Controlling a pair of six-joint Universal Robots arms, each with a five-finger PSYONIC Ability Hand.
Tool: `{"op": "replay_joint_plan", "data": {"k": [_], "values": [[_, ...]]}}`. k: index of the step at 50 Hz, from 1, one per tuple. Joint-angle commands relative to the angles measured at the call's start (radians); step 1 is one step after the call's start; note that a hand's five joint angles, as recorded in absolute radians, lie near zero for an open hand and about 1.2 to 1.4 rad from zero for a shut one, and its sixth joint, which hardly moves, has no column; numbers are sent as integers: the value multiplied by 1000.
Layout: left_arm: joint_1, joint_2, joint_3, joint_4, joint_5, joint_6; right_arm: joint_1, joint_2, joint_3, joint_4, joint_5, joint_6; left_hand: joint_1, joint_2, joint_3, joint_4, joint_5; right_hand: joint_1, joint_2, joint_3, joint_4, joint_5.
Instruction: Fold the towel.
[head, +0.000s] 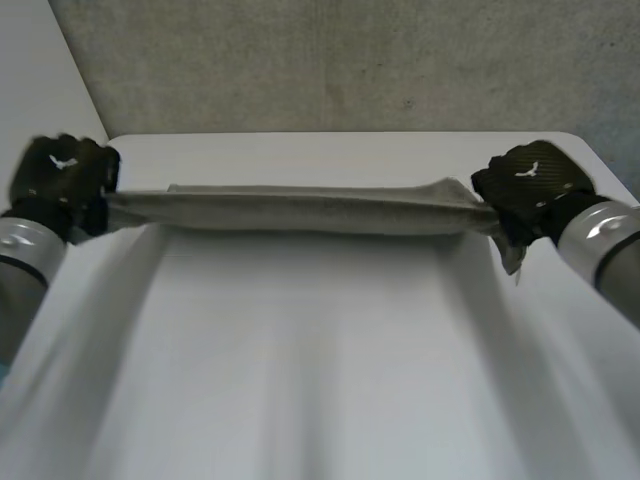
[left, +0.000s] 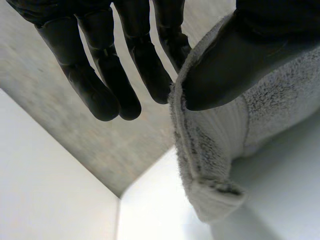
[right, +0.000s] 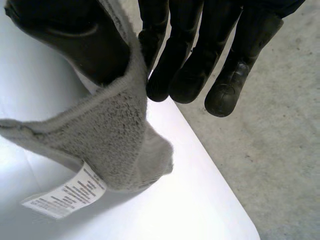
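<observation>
Head view: the one towel (head: 300, 212) stretches as a narrow grey band across the middle of the frame, over the white table (head: 300, 350), probably pulled taut so a fold lands flat. Two hands hold it, the left hand (head: 62, 175) at centre left and the right hand (head: 530, 185) at centre right, each pinching an end between thumb and fingers.
</observation>
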Motion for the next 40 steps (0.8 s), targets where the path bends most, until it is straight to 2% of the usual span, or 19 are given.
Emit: {"op": "replay_joint_plan", "data": {"k": [1,3,6,10,14,18,21,23,26,31,32,34,40], "values": [[46,142,-56,-119,81,-14,-108,-104,-11,260,-124,-131,-63,-123,-155,-128,-273,61,43,43,52,40],[58,143,-71,-166,127,-14,-141,-104,-12,332,-170,-238,-63,-123,-155,-128,-273,61,43,43,52,40],[58,132,-76,-177,151,-17,-148,-78,-15,354,-182,-316,-63,-123,-155,-128,-273,61,43,43,52,40],[55,86,-68,-172,153,-17,-142,-3,-27,343,-175,-341,-63,-123,-155,-128,-273,61,43,43,52,40],[37,-53,-1,-152,139,-8,-140,139,-92,317,-167,-342,-63,-123,-155,-128,-273,61,43,43,52,40],[26,-151,60,-146,116,-8,-129,209,-139,283,-159,-347,-63,-123,-155,-128,-273,61,43,43,52,40],[9,-248,145,-138,66,-6,-94,275,-198,208,-150,-361,-63,-123,-155,-128,-273,61,43,43,52,40],[-33,-340,239,-137,21,-3,-66,336,-242,100,-133,-387,-63,-123,-155,-128,-273,61,43,43,52,40],[-54,-388,292,-138,4,-3,-56,361,-253,41,-127,-408,-63,-123,-155,-128,-273,61,43,43,52,40],[-86,-550,479,-132,-37,-3,-2,480,-288,-210,-125,-515,-63,-123,-155,-128,-273,61,43,43,52,40],[-86,-550,479,-132,-37,-3,-2,480,-288,-211,-125,-516,-63,-123,-155,-128,-273,61,43,43,52,40],[-109,-605,546,-94,-57,-5,23,535,-314,-312,-107,-530,-63,-123,-155,-128,-273,61,43,43,52,40],[-139,-664,599,22,-109,-3,38,623,-342,-376,-52,-523,-63,-123,-155,-128,-273,61,43,43,52,40]]}}
